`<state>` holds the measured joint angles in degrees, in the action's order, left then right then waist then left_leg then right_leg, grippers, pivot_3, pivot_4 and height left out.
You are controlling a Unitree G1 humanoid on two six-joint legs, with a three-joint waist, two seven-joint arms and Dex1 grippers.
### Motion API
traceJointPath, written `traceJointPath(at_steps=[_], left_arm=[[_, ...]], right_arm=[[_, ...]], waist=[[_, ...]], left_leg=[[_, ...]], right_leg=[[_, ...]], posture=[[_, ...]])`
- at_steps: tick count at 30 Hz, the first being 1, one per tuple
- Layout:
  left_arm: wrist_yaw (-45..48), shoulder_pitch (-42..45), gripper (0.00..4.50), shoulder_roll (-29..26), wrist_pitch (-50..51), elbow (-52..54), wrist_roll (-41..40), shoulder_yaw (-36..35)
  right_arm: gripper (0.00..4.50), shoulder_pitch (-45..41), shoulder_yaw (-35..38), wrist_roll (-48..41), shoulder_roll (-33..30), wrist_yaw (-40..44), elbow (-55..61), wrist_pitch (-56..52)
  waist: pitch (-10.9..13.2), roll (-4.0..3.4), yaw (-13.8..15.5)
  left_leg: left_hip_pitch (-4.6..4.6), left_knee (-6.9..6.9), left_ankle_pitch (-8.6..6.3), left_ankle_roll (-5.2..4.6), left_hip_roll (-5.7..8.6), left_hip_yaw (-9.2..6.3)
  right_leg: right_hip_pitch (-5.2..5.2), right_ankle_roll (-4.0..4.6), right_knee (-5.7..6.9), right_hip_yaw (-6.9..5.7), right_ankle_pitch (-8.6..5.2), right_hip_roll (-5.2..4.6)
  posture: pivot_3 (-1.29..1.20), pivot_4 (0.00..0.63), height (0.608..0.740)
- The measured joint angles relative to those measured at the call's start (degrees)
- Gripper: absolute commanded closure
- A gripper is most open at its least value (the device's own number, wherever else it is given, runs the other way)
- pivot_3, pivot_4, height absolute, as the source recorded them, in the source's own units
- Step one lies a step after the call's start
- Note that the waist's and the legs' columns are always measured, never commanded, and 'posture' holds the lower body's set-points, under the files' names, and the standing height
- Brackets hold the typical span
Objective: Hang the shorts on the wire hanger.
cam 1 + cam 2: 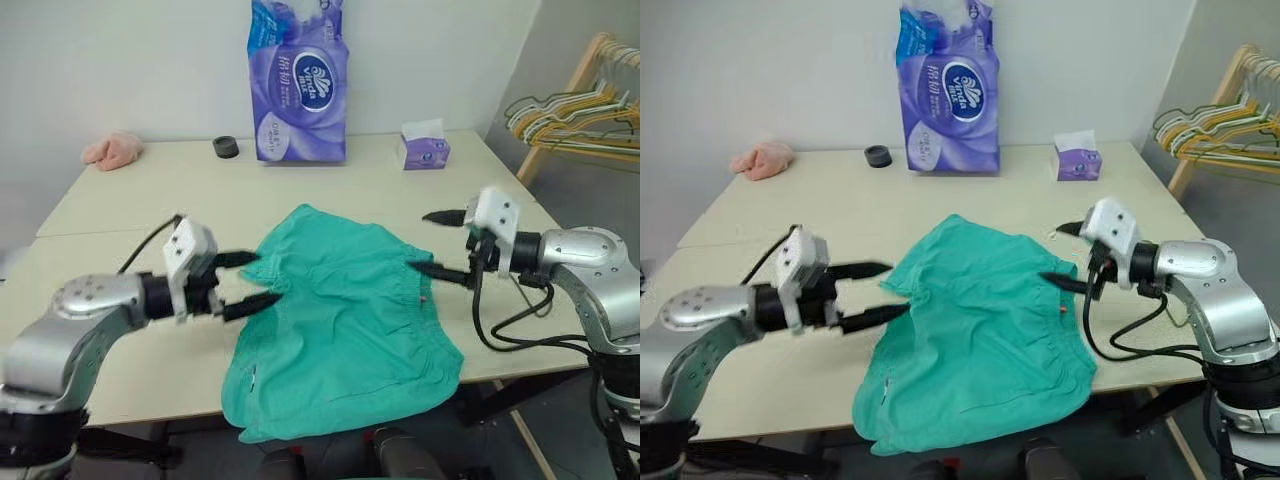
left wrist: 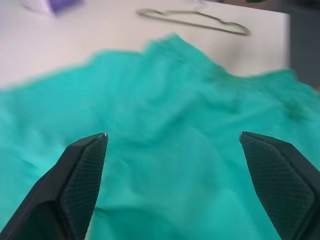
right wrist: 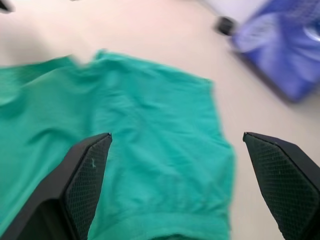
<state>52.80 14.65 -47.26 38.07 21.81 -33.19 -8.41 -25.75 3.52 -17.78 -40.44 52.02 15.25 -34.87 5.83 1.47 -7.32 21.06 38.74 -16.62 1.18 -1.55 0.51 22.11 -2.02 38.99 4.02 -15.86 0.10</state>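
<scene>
The teal shorts [image 1: 345, 320] lie spread across the desk's [image 1: 130, 205] front edge, one hem overhanging. Left gripper [image 1: 248, 281] and right gripper [image 1: 440, 244] flank them, jaws wide, holding nothing. The wire hanger [image 2: 195, 20] lies beyond.

I can read one brand only: the tall purple tissue pack [image 1: 298, 85] standing at the table's [image 1: 120, 200] far edge carries a dark blue oval logo reading "Vinda", with white Chinese characters to the left of it that I can't make out. The small purple tissue box [image 1: 423, 145] near the far right corner has print too small for me to read.
</scene>
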Motion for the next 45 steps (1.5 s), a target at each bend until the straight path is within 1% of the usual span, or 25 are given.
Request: traceJointPath(at_steps=[3,5,9,11,13,15,18,22,27,31,34,35,39,45], left_arm=[[-0.85,1.42,0.04,1.02,0.38,0.26,1.25,4.50],[-1.15,2.61,0.04,2.74,0.38,0.17,1.94,6.89],[-1.57,6.60,0.04,4.60,0.20,-0.16,2.50,8.52],[-1.23,9.27,0.04,5.56,-0.04,-0.26,2.53,9.25],[0.19,11.10,0.04,5.48,-0.73,-0.26,2.68,9.99],[1.58,11.38,0.04,4.68,-1.21,-0.57,3.19,10.69],[3.76,11.88,0.04,3.96,-1.34,-1.86,3.72,11.57],[7.49,11.94,0.04,1.91,-1.01,-1.80,2.70,11.67],[10.83,11.89,0.04,-0.71,-0.99,-1.80,2.04,11.50],[13.15,11.90,0.04,-2.32,-1.00,-1.80,1.38,11.31],[13.12,12.48,0.00,-2.41,-1.42,-2.68,1.59,11.24],[13.10,12.72,0.00,-2.45,-1.70,-3.37,1.73,11.09],[13.08,13.29,0.00,-3.06,-2.46,-4.96,1.96,10.16],[13.09,13.48,0.00,-4.83,-3.08,-7.06,2.59,8.97]], right_arm=[[0.00,3.97,2.63,0.40,0.20,-3.69,-3.93,-0.91],[0.00,4.75,4.37,1.06,1.01,-7.26,-7.13,-1.51],[0.00,5.60,5.92,3.32,1.04,-12.97,-9.95,-1.11],[0.00,4.70,5.94,6.34,2.08,-18.37,-14.99,-0.40],[0.00,3.19,5.53,9.45,3.13,-23.01,-22.74,0.56],[0.00,1.36,5.31,10.42,3.59,-24.94,-28.68,0.87],[0.00,-4.30,6.09,10.35,4.85,-26.89,-39.27,2.95],[0.00,-10.83,6.19,12.22,3.95,-28.48,-51.50,8.41],[0.00,-18.03,5.43,12.74,3.81,-26.62,-66.84,10.55],[0.00,-21.36,4.61,13.31,3.81,-24.47,-75.40,10.95],[0.60,-23.58,4.63,13.26,3.79,-22.76,-79.14,10.73],[0.90,-24.07,4.63,13.27,3.78,-22.29,-79.88,10.66],[2.27,-24.43,4.69,13.79,3.81,-22.24,-81.26,10.72],[4.34,-23.99,4.72,14.33,4.74,-26.25,-82.15,12.37]], waist=[[0.01,-0.02,-0.11],[0.02,-0.03,-0.38],[0.02,-0.03,-0.92],[0.00,-0.01,-0.97],[0.00,-0.06,-1.14],[0.08,-0.24,-1.66],[0.10,-0.27,-2.78],[0.09,-0.27,-3.89],[0.10,-0.27,-4.05],[0.10,-0.27,-4.03],[0.09,-0.25,-4.02],[0.09,-0.25,-4.02],[0.02,-0.14,-4.04],[-0.17,0.16,-3.98]], left_leg=[[0.00,-0.02,0.00,0.00,0.00,0.10],[0.07,-0.01,0.00,0.00,0.00,0.13],[0.01,-0.01,0.00,0.00,-0.01,0.12],[-0.02,0.00,0.00,0.00,0.01,0.15],[-0.04,-0.01,0.00,0.00,0.02,0.19],[-0.04,-0.03,0.00,0.00,0.02,0.25],[-0.03,-0.03,0.00,0.00,0.02,0.28],[0.00,-0.07,0.00,0.00,0.00,0.25],[-0.02,-0.07,0.00,0.00,0.00,0.24],[-0.01,-0.08,0.00,0.00,-0.01,0.22],[-0.02,-0.07,0.00,0.00,-0.01,0.19],[-0.03,-0.07,0.00,0.00,0.00,0.18],[-0.03,-0.07,0.00,0.00,-0.02,0.15],[-0.07,-0.07,0.00,0.01,-0.06,0.10]], right_leg=[[0.04,0.00,-0.02,0.10,-0.01,0.01],[0.12,0.00,0.00,0.11,-0.01,0.02],[0.09,-0.01,0.01,0.13,-0.01,0.22],[0.07,-0.03,0.00,0.14,0.01,0.29],[0.07,-0.02,0.01,0.17,0.01,0.30],[0.10,-0.01,0.01,0.20,0.00,0.30],[0.12,-0.01,0.00,0.20,0.00,0.32],[0.11,0.01,-0.06,0.21,-0.01,0.32],[0.10,0.01,-0.06,0.23,-0.02,0.32],[0.10,0.02,-0.07,0.24,-0.02,0.31],[0.06,0.02,-0.08,0.22,-0.02,0.30],[0.06,0.02,-0.08,0.22,-0.02,0.31],[0.05,0.02,-0.09,0.20,-0.03,0.36],[-0.02,0.02,-0.10,0.17,-0.03,0.39]], posture=[[-0.13,0.066,0.740],[-0.14,0.067,0.740],[-0.17,0.070,0.740],[-0.17,0.070,0.740],[-0.18,0.070,0.740],[-0.18,0.068,0.740],[-0.18,0.067,0.740],[-0.16,0.064,0.740],[-0.15,0.063,0.740],[-0.15,0.064,0.740],[-0.15,0.063,0.740],[-0.15,0.063,0.740],[-0.14,0.064,0.740],[-0.14,0.063,0.740]])
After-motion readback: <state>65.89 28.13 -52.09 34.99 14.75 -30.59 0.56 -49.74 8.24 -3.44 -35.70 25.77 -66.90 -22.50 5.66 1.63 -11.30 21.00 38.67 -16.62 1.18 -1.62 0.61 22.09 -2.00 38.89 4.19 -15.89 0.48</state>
